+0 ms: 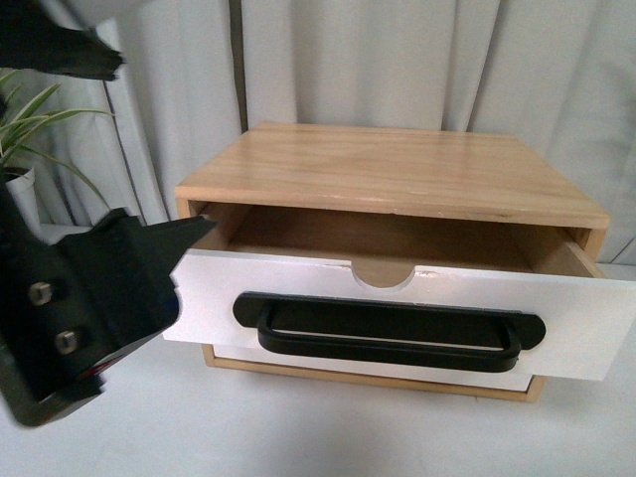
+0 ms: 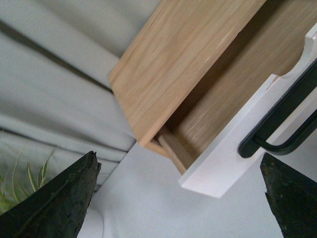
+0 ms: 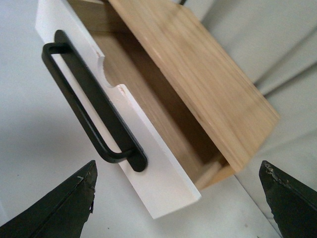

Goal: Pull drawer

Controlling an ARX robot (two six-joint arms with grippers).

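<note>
The drawer has a white front with a semicircular notch in its top edge and stands pulled partway out of the wooden cabinet. Its long black bar handle runs across the front. My left gripper is open off the drawer's left corner, holding nothing. One of its black fingers shows in the front view, touching or just in front of the drawer's left end. My right gripper is open near the drawer's right corner, clear of the handle. It is out of the front view.
A plain white drawer front sits shut under the pulled one. A potted plant stands at the far left. Grey curtains hang behind the cabinet. The white tabletop lies in front.
</note>
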